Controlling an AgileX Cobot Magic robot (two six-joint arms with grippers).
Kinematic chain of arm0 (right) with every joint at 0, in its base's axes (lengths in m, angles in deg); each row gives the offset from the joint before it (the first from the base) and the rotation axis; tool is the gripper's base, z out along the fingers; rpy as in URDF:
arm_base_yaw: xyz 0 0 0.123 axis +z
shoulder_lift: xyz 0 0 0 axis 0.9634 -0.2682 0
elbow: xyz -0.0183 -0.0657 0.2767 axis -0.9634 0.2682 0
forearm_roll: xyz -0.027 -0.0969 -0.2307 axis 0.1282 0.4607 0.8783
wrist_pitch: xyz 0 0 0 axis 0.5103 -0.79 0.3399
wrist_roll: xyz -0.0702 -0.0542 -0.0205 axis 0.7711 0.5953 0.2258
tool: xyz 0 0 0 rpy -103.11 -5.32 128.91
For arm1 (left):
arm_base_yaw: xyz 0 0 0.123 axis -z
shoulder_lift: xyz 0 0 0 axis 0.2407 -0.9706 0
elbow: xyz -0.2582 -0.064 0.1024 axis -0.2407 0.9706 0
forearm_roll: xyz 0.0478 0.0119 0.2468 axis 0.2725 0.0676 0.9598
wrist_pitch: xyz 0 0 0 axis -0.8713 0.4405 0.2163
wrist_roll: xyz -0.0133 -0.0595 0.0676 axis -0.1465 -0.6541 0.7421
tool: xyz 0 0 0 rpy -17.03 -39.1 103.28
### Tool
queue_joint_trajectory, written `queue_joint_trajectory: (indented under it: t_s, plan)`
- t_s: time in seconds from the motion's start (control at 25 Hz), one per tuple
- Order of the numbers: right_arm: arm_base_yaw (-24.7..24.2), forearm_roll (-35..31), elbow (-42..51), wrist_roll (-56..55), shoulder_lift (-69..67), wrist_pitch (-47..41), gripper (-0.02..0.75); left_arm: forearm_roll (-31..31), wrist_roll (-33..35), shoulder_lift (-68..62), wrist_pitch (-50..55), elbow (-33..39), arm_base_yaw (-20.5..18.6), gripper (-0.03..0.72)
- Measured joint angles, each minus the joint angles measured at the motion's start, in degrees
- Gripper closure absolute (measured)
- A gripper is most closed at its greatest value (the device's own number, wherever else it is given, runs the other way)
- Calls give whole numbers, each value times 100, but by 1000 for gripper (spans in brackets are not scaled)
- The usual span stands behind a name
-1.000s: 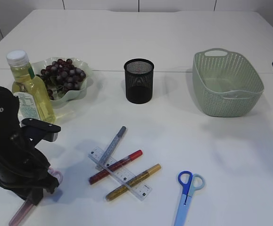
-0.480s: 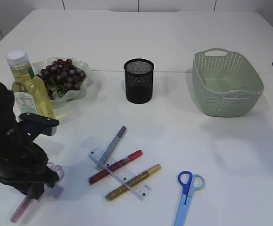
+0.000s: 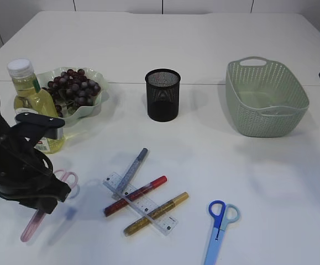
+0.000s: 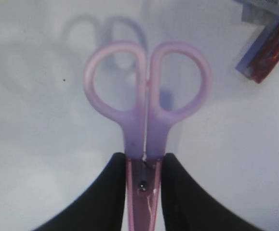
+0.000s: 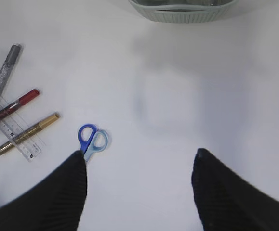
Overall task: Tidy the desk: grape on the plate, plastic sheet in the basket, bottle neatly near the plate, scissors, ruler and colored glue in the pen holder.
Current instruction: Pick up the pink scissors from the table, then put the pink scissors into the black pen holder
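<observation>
Scissors, the pink scissors (image 4: 146,120), are hanging blade-down near the desk's left edge; I'm clamping my left tool (image 4: 144,171) at their pivot so they can drop into the pen holder (image 3: 162,94). My right tool (image 5: 139,175) is standing wide, empty.

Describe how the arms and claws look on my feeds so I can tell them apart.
Both are matte black. The left arm is bulky, with a flat bracket on top. The left claw has smooth, rounded black fingers. The right claw has broad black fingers with fine ribbing. No markings show.
</observation>
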Motion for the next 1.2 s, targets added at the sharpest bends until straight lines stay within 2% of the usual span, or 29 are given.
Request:
queue_joint_trajectory:
  t_s: [0.52, 1.0, 1.2]
  plan:
    - [0, 0, 0, 0, 0, 0, 207, -131, 0, 266, -895, 0, 0, 520]
    - [0, 0, 0, 0, 0, 0, 207, -157, 0, 266, -1339, -896, 0, 520]
    - [0, 0, 0, 0, 0, 0, 207, -196, 0, 266, -1725, -1020, 0, 520]
